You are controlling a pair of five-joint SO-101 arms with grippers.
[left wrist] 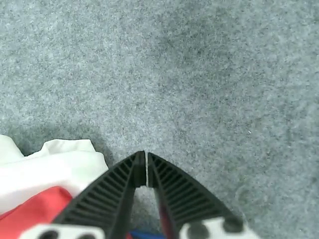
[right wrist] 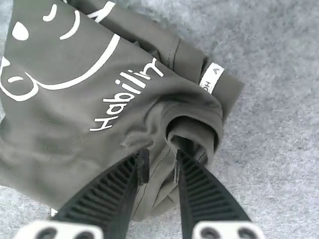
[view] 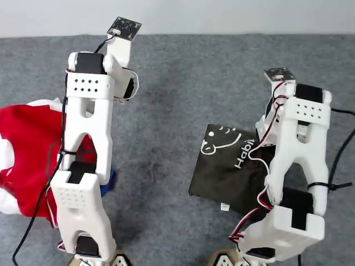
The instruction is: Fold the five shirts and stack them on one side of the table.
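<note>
Your right claw (right wrist: pixel 160 167) is part open just above a bunched fold of the dark shirt (right wrist: pixel 75 99). Its jaws are not yet shut on the cloth, close to the folded edge where a small white label (right wrist: pixel 212 77) sticks out. That shirt lies folded on the grey mat (view: pixel 166 100), partly under the right arm. Your left claw (left wrist: pixel 146 169) is closed tip to tip with nothing in it. It hangs over the mat just beside the white hem of the red and white shirt pile (view: pixel 25 138) on the left side. A broad strip of mat separates the pile from the dark shirt.
</note>
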